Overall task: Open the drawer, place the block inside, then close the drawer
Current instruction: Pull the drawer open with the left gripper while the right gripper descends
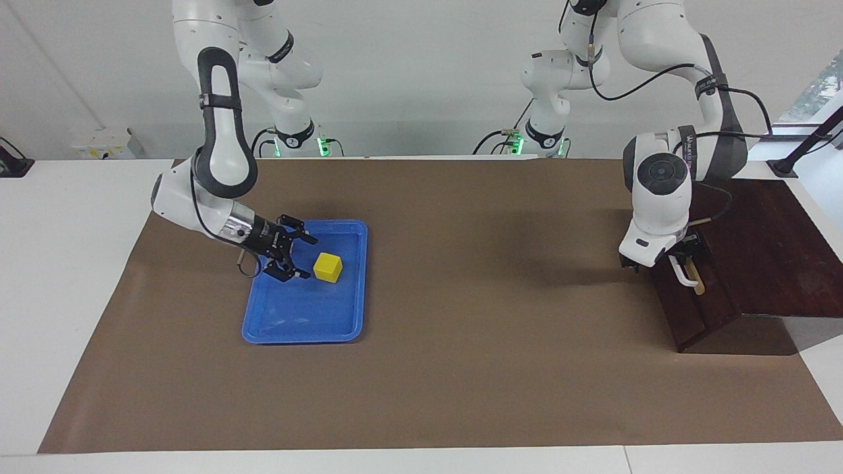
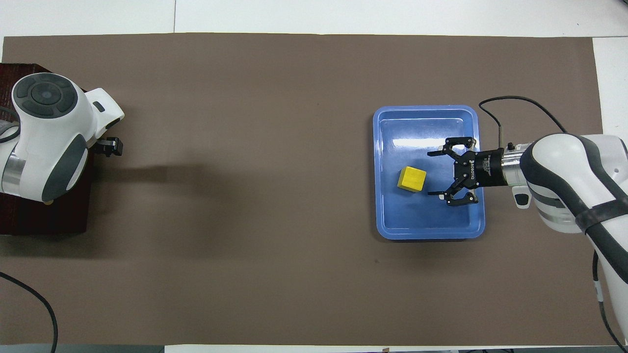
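The yellow block (image 1: 327,267) (image 2: 411,178) lies in the blue tray (image 1: 296,322) (image 2: 422,220) toward the right arm's end of the table. My right gripper (image 1: 307,258) (image 2: 430,173) is open and empty, low over the tray, beside the block and a little apart from it. The dark brown box (image 1: 757,250) (image 2: 44,215) stands at the left arm's end. Its drawer front (image 1: 698,309) looks flush with the box. My left gripper (image 1: 658,258) (image 2: 110,146) is at the white handle (image 1: 681,271); the arm's wrist hides most of it.
A brown mat (image 1: 461,296) covers the table between the tray and the box. White table surface borders the mat on all sides.
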Tool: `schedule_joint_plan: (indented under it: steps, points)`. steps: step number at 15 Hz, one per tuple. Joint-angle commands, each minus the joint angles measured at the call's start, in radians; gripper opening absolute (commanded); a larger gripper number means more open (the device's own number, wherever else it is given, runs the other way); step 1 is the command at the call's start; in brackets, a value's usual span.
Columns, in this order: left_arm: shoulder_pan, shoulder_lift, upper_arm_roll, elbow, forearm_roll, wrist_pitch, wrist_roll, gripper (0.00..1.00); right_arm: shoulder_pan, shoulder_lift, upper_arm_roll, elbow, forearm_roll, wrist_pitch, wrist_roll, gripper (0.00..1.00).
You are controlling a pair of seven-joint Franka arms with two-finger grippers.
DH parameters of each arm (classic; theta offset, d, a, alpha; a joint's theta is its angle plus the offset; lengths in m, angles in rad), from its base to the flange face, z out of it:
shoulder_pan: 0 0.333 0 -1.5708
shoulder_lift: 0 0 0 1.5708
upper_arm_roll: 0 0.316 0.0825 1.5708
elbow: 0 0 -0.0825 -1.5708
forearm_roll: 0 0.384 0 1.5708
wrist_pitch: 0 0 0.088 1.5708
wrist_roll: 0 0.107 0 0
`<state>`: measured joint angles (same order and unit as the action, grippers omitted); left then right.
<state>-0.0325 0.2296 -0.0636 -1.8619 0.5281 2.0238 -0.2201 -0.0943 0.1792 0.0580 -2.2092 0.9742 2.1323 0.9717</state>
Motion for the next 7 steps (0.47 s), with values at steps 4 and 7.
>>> schedule_joint_plan:
  steps: [4,7]
  points:
    - [0.017,0.031,-0.004,0.001,0.020,0.044,-0.001,1.00,0.036,-0.038,0.005,-0.078,0.096,0.093,-0.079,1.00]
    - [0.017,0.033,-0.004,-0.014,0.020,0.050,-0.001,1.00,0.047,-0.035,0.005,-0.078,0.100,0.101,-0.084,1.00]
